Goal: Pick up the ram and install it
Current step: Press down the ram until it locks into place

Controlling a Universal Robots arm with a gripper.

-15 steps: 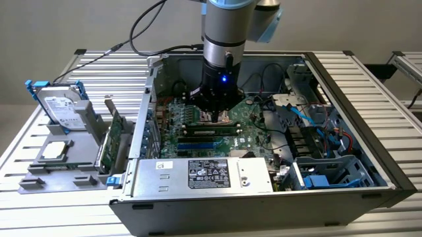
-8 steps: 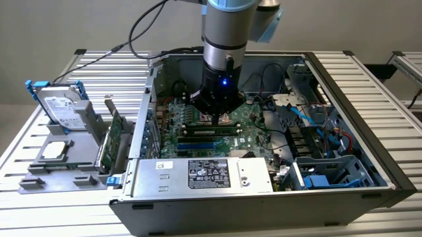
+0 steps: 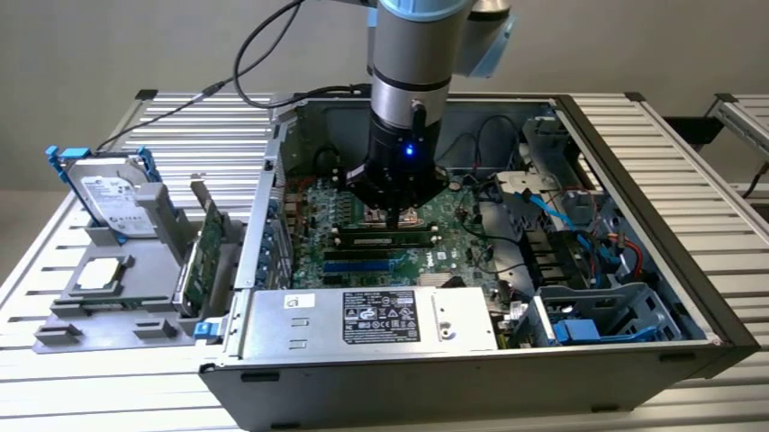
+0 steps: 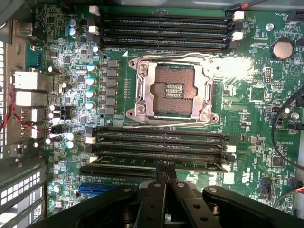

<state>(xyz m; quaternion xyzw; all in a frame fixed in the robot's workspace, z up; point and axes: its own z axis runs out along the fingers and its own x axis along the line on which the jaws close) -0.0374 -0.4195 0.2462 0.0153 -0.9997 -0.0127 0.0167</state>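
In the open case, just beyond the power supply [image 3: 378, 317], the ram [image 4: 118, 166] stands on edge in a motherboard slot. The gripper [image 4: 165, 172], fingers pressed together, bears on its top edge. It looks light, stiff and fragile; best held by its bare edges, off the chips.

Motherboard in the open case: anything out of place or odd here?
Only one thing: the CPU socket sits bare, with no processor or cooler over it. The ram lies level in its slot below the gripper. No visible damage.
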